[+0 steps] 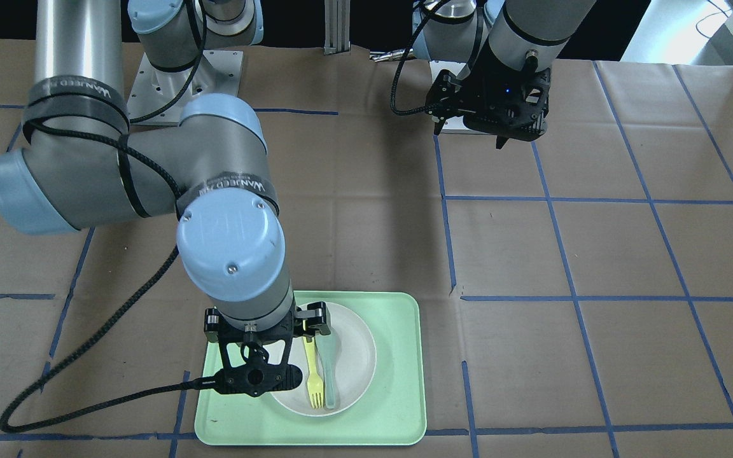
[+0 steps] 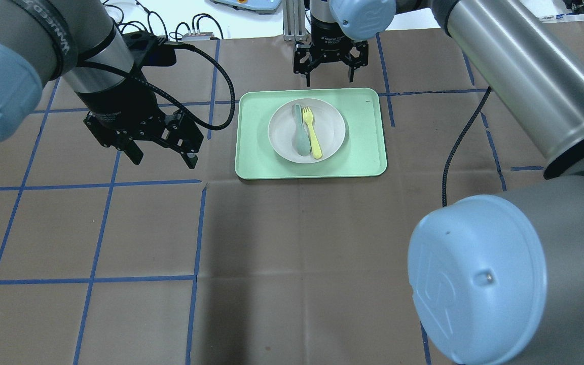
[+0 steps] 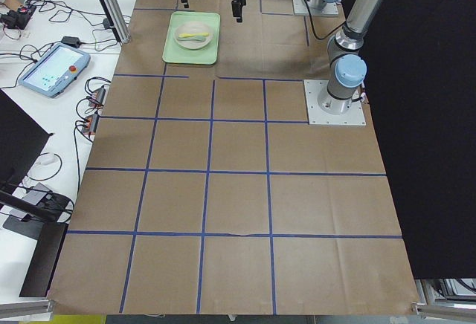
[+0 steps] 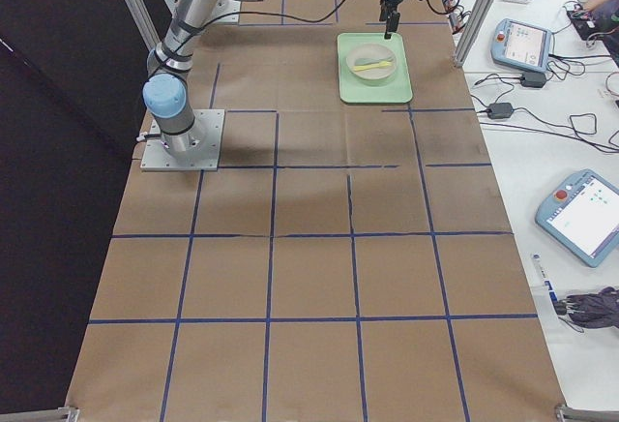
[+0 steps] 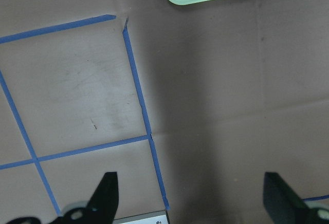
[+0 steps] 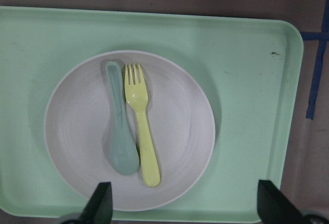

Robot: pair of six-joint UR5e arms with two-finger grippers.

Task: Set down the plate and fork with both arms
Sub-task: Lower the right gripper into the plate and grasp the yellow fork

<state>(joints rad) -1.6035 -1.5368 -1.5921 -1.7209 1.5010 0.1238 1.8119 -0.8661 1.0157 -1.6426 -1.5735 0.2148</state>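
Positions are given as on a clock face laid over the overhead view.

**Left arm.** The left arm enters from the 9 o'clock side, with its wrist pointed down at the tabletop (image 2: pixel 292 243). The left gripper (image 2: pixel 162 159) hangs above bare brown paper at 9 o'clock from the tray (image 2: pixel 363 132), well apart from it. Its fingers are spread wide and nothing is between them. In the left wrist view both fingertips frame blue tape lines, and only a corner of the tray shows at the 1 o'clock edge of that frame.

**Tray contents.** The plate (image 2: pixel 330 132) rests flat near the middle of the mint-green tray. The fork (image 2: pixel 314 134) lies on the plate with its tines toward 12 o'clock and its handle toward 5 o'clock. A grey-green spoon (image 2: pixel 299 137) lies just beside it on the 9 o'clock side, roughly parallel, with its bowl toward 6 o'clock. The right wrist view shows the fork's handle touching or nearly touching the spoon's bowl; which one cannot be told.

**Right arm.** The right arm enters from the 3 o'clock side, with its elbow large in the foreground and its forearm reaching across toward 12 o'clock. The right gripper (image 2: pixel 329 79) points straight down, raised clear above the tray, and appears at the tray's 12 o'clock edge. Its fingers are released and spread, holding nothing. In the right wrist view the plate lies mostly beyond the two fingertips, left of centre.
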